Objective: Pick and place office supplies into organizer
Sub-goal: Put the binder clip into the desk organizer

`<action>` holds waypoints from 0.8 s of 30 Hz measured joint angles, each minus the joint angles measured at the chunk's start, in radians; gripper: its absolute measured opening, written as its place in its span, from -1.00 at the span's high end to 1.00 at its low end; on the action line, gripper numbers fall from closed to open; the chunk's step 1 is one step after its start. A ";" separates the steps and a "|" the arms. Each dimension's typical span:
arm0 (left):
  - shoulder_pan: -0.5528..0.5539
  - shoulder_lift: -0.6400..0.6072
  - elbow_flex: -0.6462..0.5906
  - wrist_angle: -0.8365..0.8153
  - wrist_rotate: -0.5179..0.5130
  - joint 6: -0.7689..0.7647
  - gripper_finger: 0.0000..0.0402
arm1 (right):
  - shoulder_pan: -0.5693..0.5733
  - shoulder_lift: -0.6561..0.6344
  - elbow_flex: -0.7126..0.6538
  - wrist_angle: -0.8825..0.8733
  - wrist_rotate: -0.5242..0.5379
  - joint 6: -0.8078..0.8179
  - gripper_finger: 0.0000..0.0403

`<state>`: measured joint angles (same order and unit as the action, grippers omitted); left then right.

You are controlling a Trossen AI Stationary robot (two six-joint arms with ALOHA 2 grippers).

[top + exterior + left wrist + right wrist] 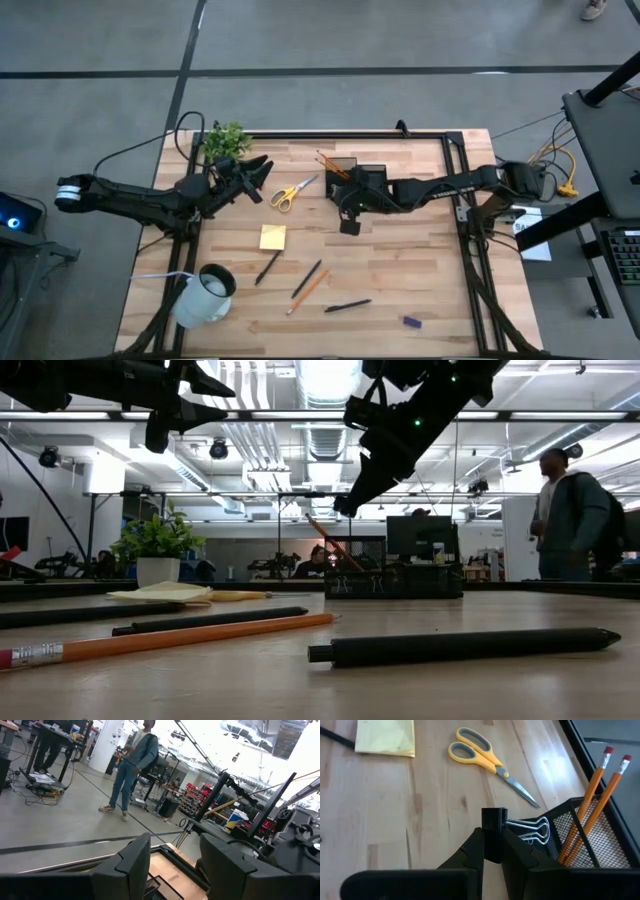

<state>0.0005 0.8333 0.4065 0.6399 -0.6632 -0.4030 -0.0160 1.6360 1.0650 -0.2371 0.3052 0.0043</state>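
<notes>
From above we see the black wire-mesh desk organizer (350, 172) at the far middle of the light wooden slatted table (420, 270), with two orange pencils (330, 164) leaning out of its left compartment. The right gripper (349, 222) hangs just in front of the organizer, over the table, fingers clenched on a small black binder clip (494, 832). Only the right wrist view shows what it holds: the clip's black body pinched between the fingers, silver wire handles (530, 829) pointing at the mesh wall, both pencils with pink erasers standing in the compartment beyond.

The left gripper (252, 172) sits raised near the small green potted plant (226, 138) at the far left; its wrist view shows the fingers (131, 865) spread apart with nothing between them, plus a person in a denim jacket (134, 767) out in the room, which the overhead misses but for a shoe.

The yellow-handled scissors (291, 192) lie flat between left gripper and organizer, blades toward the organizer. The square yellow sticky-note pad (272, 237) lies nearer the middle. Toward the front we see a dark pen (267, 267), another dark pen (306, 279) just beside a loose orange pencil (310, 291), a black pen (347, 306), and a small purple eraser-like bit (411, 322) near the front right. A white mug (205, 295) lies at the front left.

The low view shows the front items close up: the black pen (465, 646), the orange pencil (170, 640), and the same person (572, 520) at right behind the table.
</notes>
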 joint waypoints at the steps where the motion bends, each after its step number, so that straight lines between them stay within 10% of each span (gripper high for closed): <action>1: 0.000 0.000 0.000 0.000 0.000 0.000 0.22 | -0.003 0.000 -0.004 0.008 0.000 0.001 0.83; 24: 0.000 0.000 0.000 0.000 0.000 0.000 0.22 | -0.171 0.000 -0.099 0.118 -0.187 0.096 0.83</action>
<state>0.0006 0.8333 0.4065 0.6399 -0.6632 -0.4034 -0.1875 1.6363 0.9657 -0.1196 0.1177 0.1003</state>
